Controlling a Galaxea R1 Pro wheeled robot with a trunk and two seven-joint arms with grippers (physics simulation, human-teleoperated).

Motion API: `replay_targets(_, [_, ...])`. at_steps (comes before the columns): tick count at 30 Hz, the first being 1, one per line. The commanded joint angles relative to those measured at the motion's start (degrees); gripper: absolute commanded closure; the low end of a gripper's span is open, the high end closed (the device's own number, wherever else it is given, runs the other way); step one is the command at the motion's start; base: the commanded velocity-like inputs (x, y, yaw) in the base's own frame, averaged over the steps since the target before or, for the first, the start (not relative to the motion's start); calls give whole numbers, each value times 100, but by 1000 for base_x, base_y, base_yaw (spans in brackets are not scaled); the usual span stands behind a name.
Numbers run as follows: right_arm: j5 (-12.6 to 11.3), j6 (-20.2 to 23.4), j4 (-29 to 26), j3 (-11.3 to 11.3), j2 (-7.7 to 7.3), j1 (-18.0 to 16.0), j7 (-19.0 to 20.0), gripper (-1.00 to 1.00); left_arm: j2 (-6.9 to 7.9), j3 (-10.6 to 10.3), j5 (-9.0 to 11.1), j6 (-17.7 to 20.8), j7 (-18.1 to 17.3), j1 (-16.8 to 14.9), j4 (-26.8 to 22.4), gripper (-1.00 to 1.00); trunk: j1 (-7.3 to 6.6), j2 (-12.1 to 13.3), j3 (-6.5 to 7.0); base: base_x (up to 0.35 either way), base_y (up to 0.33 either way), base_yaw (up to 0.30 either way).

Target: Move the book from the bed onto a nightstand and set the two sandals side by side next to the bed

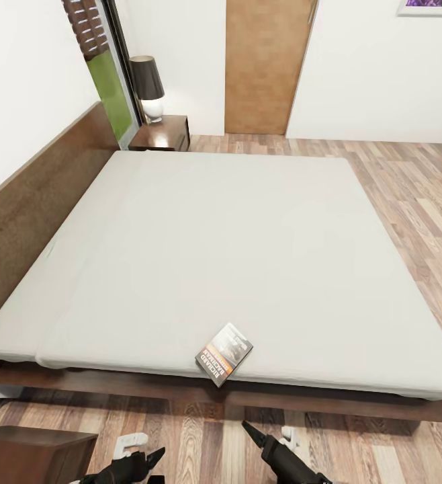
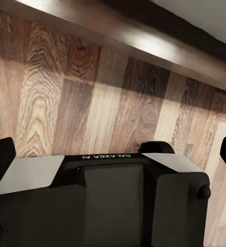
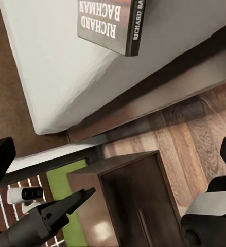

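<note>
R gripper (image 1: 248, 426) up in the air just in front of the bed (image 1: 248, 255), fingers apart w/ nothing between them, touching nothing. L gripper (image 1: 155, 457) also up in the air, fingers spread, empty; in L wrist view only plank floor and bed frame edge ahead. Book (image 1: 224, 353) lies flat on pale-grey mattress at the near edge, one corner at the rim; dark cover, orange band, white "RICHARD BACHMAN". Nightstand (image 1: 162, 133) w/ lamp (image 1: 147, 86) by far end of headboard; another nightstand (image 1: 29, 454) beside L arm.
</note>
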Motion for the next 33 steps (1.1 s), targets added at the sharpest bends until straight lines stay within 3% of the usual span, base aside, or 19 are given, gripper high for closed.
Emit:
replay_targets(1, [-41,47,-8,-9,15,-1,10,-100,0,49,-15,-8,-28,-3,9,-100,1,-4,-4,0,0,0])
replay_targets(12, [-58,1,-6,3,123,-8,-60,-100,-3,62,-24,-9,-39,-3,14,-100,1,-4,-4,0,0,0])
replay_targets(23, [-802,7,0,9,187,-408,-55,-100,-44,54,-33,-9,-39,-3,21,-100,1,-4,-4,0,0,0])
replay_targets(33, [-864,8,52,11,242,-431,-45,-100,-93,52,-33,-9,-39,-3,21,-100,1,-4,-4,0,0,0])
